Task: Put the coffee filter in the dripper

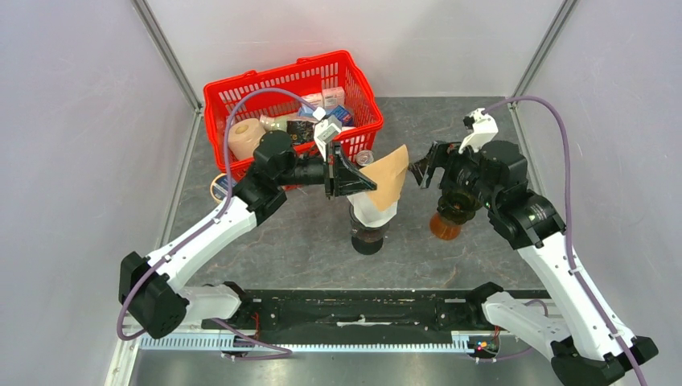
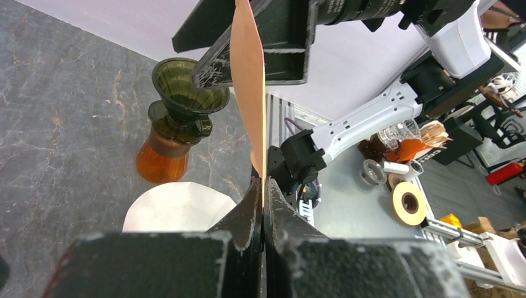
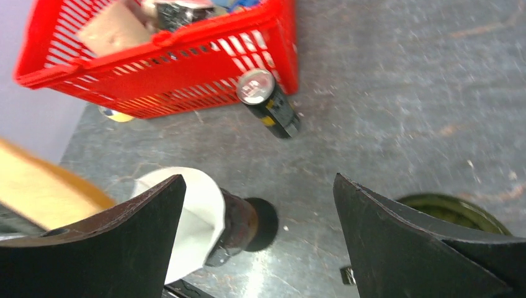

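Left wrist: my left claw (image 2: 263,186) pinched the brown filter (image 2: 248,81) aloft, right claw (image 3: 259,205) gaped wide. By my reckoning the green dripper (image 2: 189,87) sat empty; placing not yet done.

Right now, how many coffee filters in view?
2. A brown filter is pinched in the left hand; a white filter sits atop the dark vessel. Others could hide in the red basket.

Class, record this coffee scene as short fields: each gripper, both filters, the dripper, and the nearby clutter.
left gripper: shut on brown filter, held in the air
right gripper: open, empty
white filter: seated in a dark vessel
green dripper: on amber carafe, no filter inside
red basket: holds assorted items
can: just outside the basket
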`<state>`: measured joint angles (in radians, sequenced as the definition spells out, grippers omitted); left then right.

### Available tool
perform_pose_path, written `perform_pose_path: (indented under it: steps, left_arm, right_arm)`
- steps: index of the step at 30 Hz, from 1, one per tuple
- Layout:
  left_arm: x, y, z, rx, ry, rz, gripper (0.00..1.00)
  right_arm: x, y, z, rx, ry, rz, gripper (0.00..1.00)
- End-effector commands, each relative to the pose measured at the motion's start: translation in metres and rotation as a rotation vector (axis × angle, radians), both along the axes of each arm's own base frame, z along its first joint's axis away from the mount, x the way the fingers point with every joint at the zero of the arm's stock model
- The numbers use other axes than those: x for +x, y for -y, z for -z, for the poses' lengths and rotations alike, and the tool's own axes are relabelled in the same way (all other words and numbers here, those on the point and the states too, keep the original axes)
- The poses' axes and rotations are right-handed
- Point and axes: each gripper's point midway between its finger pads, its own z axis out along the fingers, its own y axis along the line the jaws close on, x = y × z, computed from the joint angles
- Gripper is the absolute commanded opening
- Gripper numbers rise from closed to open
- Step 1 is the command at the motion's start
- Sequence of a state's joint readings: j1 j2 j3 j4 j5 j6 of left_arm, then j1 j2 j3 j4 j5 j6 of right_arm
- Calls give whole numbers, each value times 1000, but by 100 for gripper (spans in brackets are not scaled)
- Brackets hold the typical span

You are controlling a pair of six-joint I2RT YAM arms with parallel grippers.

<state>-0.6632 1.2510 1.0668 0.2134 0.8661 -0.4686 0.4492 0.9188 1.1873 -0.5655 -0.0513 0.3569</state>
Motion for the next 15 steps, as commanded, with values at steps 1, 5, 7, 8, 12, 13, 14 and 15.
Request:
perform_pose_path:
  steps: [1,5,7,8,12,13,14,15]
  left_arm:
    - [-8,-7,-3,4,116,11,2]
    - [-16,-9,-1,5,154,58,2]
    - [-14,-9,-1,6,157,52,2]
    - [-15,-8,-1,6,161,56,2]
    - [-17,-8,-2,3,168,70,2]
    - [-16,-8,-2,5,166,68,2]
    - [-16,-9,-2,5,165,67,2]
    - [-16,-9,-1,6,164,65,2]
  right_arm:
    - [-2,24,22,-40,-40,121,97]
    - [-14,7,30,-36,-40,-8,97]
    - [-21,-3,32,-34,-38,-91,97]
    - [-24,-8,33,-33,-33,-130,97]
    - [-37,-26,29,-4,2,-270,97]
    - [-39,-27,28,-1,10,-283,97]
    - [-40,-29,26,4,18,-291,97]
    - [-41,-29,23,7,27,-298,97]
